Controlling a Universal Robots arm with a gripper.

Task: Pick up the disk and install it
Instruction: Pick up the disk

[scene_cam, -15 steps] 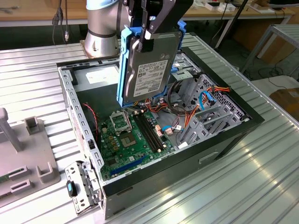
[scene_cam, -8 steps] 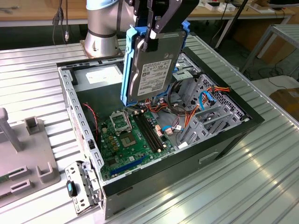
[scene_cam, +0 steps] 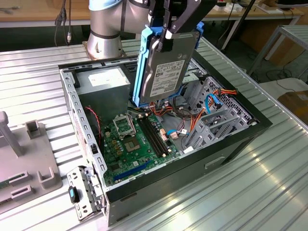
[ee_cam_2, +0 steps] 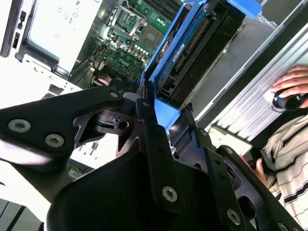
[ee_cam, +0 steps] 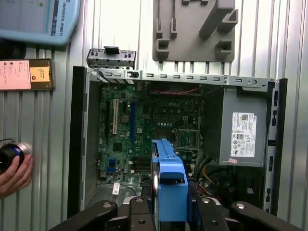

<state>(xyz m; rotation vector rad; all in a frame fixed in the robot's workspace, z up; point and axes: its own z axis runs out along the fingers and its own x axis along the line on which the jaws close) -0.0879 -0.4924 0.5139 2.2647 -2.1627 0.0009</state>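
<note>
The disk (scene_cam: 168, 72), a grey metal drive with a white label in a blue plastic carrier, hangs upright on edge above the open computer case (scene_cam: 77, 110). My gripper (scene_cam: 166, 41) is shut on its upper end, with black fingers clamping both faces. In the second wrist view the disk (ee_cam_2: 192, 43) runs away from the gripper (ee_cam_2: 154, 110) towards the motherboard. In the first wrist view the blue carrier edge (ee_cam: 171, 187) stands between the fingers (ee_cam: 139, 211), over the case's interior.
Inside the case lie a green motherboard (scene_cam: 130, 139), a grey power supply box with a white sticker (scene_cam: 103, 79) and a metal drive cage with cables (scene_cam: 216, 115). A grey fixture (scene_cam: 29, 154) sits at the exterior view's left. A person's hand (ee_cam: 14, 175) rests beside the case.
</note>
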